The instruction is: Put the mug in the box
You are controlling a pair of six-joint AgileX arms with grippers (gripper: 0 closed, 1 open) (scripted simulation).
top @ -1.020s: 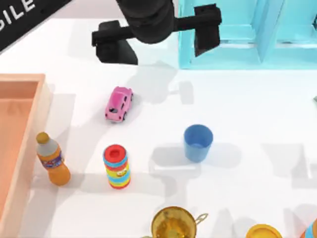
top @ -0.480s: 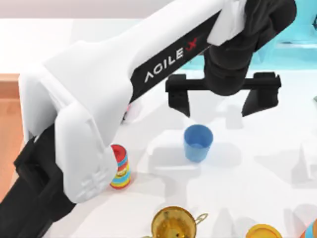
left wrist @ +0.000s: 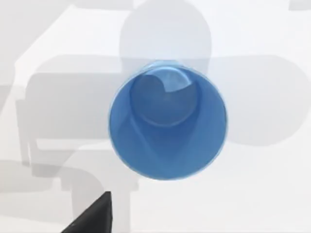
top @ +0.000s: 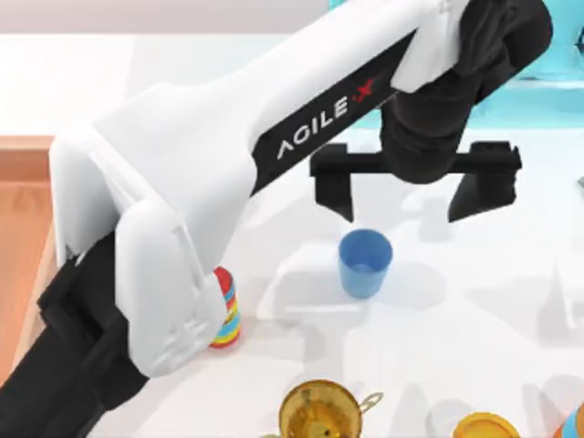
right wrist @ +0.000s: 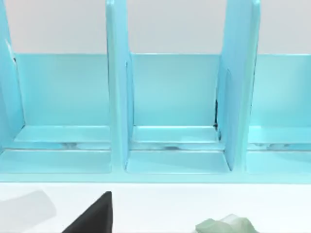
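The left gripper [top: 415, 190] hangs above the worktop [top: 474, 301], fingers [top: 334, 190] spread wide and holding nothing, just beyond the upright mug [top: 365, 263] (seen from above on the left wrist camera [left wrist: 167, 120]). The box [top: 23, 219] sits well apart at the left edge.

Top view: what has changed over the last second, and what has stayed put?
The left gripper, fingers open, swung from the far side near the small pink toy car across to above the small plain blue mug, which it has not grasped. Its arm now covers the car and the orange bottle. The mug, the striped can, the shiny golden cup and the tan-orange wooden box stayed put.
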